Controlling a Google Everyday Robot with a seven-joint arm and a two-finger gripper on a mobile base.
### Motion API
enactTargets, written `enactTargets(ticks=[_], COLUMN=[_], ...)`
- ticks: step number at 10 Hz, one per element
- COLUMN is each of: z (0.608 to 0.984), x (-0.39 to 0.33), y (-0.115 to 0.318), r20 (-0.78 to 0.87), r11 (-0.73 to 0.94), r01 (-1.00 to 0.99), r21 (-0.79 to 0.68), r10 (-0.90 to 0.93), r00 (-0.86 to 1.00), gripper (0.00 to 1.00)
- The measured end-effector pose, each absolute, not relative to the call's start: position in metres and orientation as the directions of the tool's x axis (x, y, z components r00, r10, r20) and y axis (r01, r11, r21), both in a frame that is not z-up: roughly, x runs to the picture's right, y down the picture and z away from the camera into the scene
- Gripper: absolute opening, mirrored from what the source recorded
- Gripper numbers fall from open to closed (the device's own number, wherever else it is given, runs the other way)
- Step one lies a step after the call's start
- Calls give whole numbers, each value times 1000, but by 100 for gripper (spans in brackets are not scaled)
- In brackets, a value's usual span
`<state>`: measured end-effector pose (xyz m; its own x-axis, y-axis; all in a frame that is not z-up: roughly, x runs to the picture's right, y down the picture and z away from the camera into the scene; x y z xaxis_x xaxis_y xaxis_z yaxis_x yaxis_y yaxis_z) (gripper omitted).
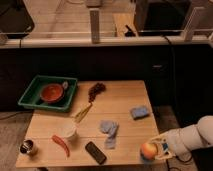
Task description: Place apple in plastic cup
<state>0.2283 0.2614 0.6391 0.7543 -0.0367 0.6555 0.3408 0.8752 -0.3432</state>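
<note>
The apple (148, 149) is orange-red with a yellowish patch and sits at the table's near right corner. My gripper (154, 150) reaches in from the right on a white arm, with its fingers around the apple, opening. The plastic cup (67, 131) is whitish and translucent and stands upright at the near left of the table, far from the gripper.
A green tray (31, 94) holds an orange-red bowl (51, 93) at far left. Dark grapes (96, 90), a yellow-green stick (83, 113), blue cloths (139, 112) (108, 131), a red chili (61, 144), a black remote (95, 152) and a metal cup (29, 147) lie on the wooden table (120, 97).
</note>
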Motion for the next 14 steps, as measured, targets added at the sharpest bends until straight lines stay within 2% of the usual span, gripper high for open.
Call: enactTargets(ticks=[8,14], z=[652,652], x=[221,221], y=[262,262], r20=[637,636], r11=[833,832], r01=[351,351], r21=[-427,-430], r10=[2,4], r00=[771,771], gripper=[80,80])
